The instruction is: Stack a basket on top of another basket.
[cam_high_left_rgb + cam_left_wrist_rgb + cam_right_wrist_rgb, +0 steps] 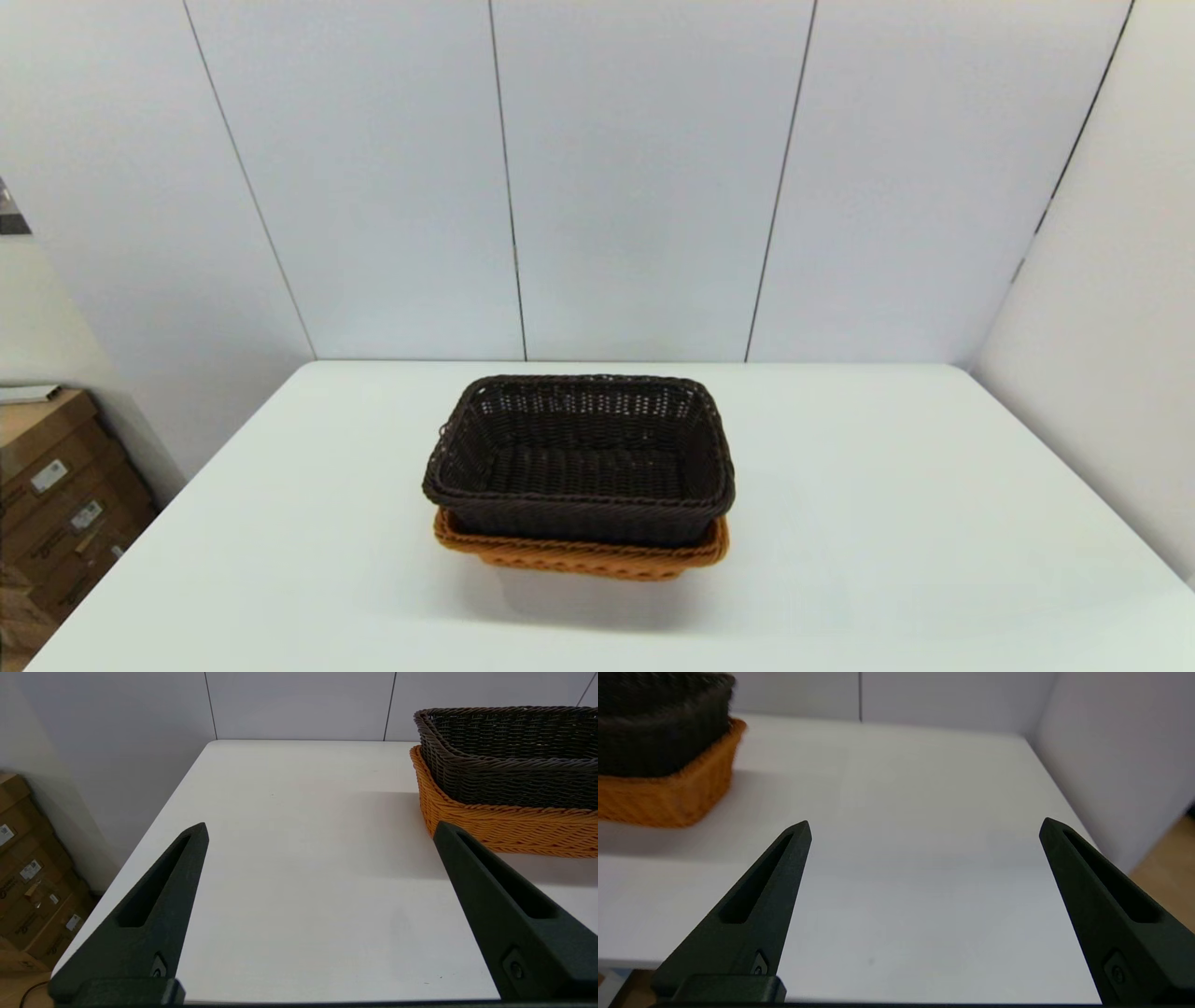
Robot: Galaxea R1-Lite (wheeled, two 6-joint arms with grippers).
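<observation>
The dark brown basket [579, 462] sits nested in the orange-tan basket [579, 555] at the middle of the white table [887, 523]; only the tan rim and lower wall show beneath it. Both baskets also appear in the left wrist view, dark brown [509, 751] over orange-tan [504, 821], and in the right wrist view, dark brown [658, 723] over orange-tan [668, 793]. My left gripper [320, 830] is open, raised at the table's near left, apart from the stack. My right gripper [924, 828] is open at the near right, holding nothing. Neither arm shows in the head view.
Cardboard boxes [56, 504] stand on the floor off the table's left edge and show in the left wrist view [32, 882] too. Grey wall panels close the back and right side. Floor [1164, 877] shows past the table's right edge.
</observation>
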